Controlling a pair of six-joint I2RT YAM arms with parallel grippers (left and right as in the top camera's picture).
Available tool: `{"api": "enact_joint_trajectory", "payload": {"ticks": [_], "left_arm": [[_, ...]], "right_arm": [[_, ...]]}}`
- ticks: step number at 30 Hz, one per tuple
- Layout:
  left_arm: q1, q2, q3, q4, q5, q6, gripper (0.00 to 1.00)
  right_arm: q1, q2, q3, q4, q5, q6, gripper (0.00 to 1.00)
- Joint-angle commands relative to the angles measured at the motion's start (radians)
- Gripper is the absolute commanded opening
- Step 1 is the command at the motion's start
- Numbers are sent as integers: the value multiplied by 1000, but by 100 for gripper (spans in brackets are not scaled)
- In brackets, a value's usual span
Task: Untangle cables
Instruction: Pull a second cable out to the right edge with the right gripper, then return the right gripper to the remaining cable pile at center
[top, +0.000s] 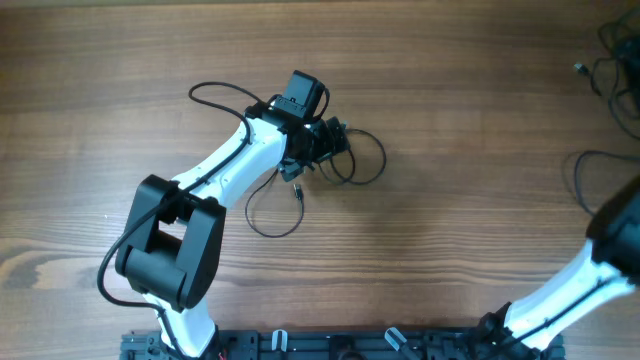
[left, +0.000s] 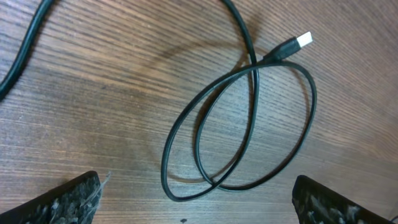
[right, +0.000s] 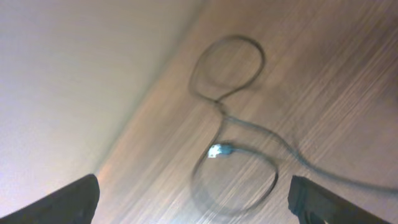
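Observation:
Thin black cables lie in loose loops on the wooden table. In the overhead view one loop (top: 382, 158) curls just right of my left gripper (top: 335, 140), and a second loop with a small plug (top: 297, 192) lies below it. The left wrist view shows a double loop (left: 252, 124) ending in a silver-tipped plug (left: 303, 40), lying ahead of my left gripper (left: 199, 205), which is open and empty. My right gripper (right: 196, 205) is open too, above a blurred cable (right: 230, 62) with a pale plug (right: 219, 150). Nothing is held.
More thin black cables lie at the table's far right, one bunch (top: 612, 55) at the top corner and one curve (top: 580, 180) lower down. The right arm (top: 560, 295) rises from the bottom right and leaves the frame. The arms' base rail (top: 340, 345) runs along the front edge.

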Motion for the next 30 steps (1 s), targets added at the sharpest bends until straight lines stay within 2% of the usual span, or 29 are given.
{"api": "enact_joint_trajectory", "payload": {"ticks": [1, 4, 5, 8, 10, 12, 17, 19, 20, 24, 27, 30], "left_arm": [[3, -2, 8, 11, -14, 1, 100], [3, -2, 8, 27, -14, 1, 100], [3, -2, 8, 53, -14, 1, 100], [14, -7, 12, 56, -14, 2, 100], [86, -61, 12, -4, -16, 29, 100], [183, -126, 12, -71, -21, 32, 100], [507, -339, 12, -332, -22, 32, 100], [590, -383, 12, -417, -38, 32, 100], [630, -398, 12, -457, -52, 31, 100], [664, -399, 10, -488, -52, 31, 100], [663, -399, 10, -488, -52, 31, 100], [663, -399, 10, -493, -52, 31, 100]], "right_arm": [[11, -234, 20, -210, -35, -63, 100], [76, -339, 20, -605, -39, -49, 100], [100, -338, 19, -676, -38, -52, 100], [205, -337, -31, -797, -40, -79, 100], [354, -337, -113, -824, -39, -78, 100], [494, -335, -201, -774, -39, -75, 100], [837, -335, -472, -451, -183, -54, 100], [951, -335, -529, -418, -237, -163, 99], [1036, -335, -557, -419, -236, -238, 95], [1239, -335, -575, -362, -129, -246, 78], [1372, -329, -575, -210, 89, -232, 70], [1456, -282, -575, -55, 183, -232, 62]]}}
